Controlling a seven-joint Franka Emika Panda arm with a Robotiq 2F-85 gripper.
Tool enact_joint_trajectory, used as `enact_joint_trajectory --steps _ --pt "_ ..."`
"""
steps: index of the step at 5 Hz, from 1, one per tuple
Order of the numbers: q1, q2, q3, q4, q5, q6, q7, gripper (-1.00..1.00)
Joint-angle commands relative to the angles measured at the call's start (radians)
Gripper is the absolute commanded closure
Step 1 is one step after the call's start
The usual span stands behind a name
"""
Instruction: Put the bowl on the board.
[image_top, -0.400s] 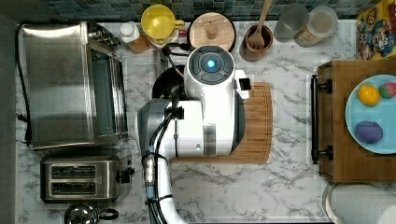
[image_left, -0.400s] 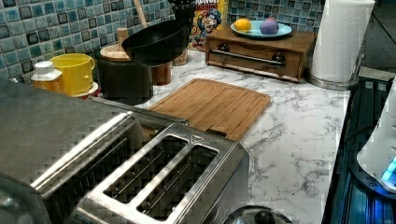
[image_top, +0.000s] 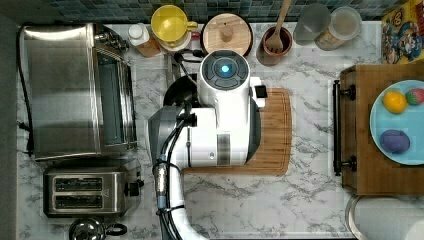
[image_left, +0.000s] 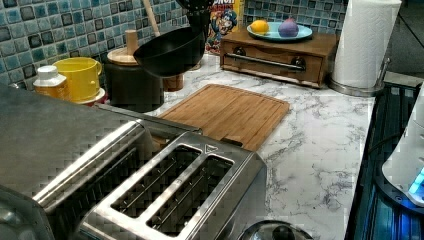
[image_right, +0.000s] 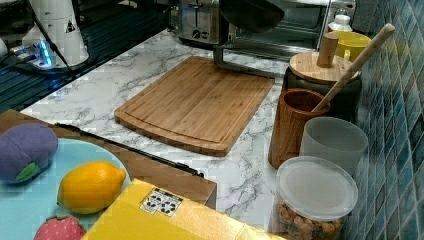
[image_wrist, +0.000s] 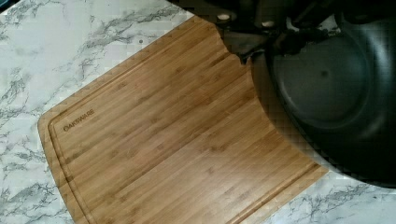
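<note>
Bowl (image_left: 172, 50) held aloft by its rim in the gripper (image_left: 199, 15) (tilted), above the board (image_left: 227, 114), left view's 11 o'clock.

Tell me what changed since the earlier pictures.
The round black bowl, held aloft, sank slightly toward the large light-brown wooden cutting board in the left view. Nothing was taken hold of or let go. The board and the dark pot with a wooden lid stayed put.

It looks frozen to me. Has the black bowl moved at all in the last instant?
Yes, slightly. In the left view the bowl has sunk a little against the dark pot behind it, down toward the board. It hangs in the air.
</note>
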Motion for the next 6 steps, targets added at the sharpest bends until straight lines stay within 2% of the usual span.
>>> enact_joint_trajectory --steps 1,3,6 --pt "-0.052 -0.058 -0.052 -0.111 0.027 0.13 0.023 1.0" --pt "-0.073 -0.111 -0.106 -0.25 0.039 0.229 0.13 1.0" --pt "-0.098 -0.307 -0.149 -0.563 0.059 0.465 0.323 1.0"
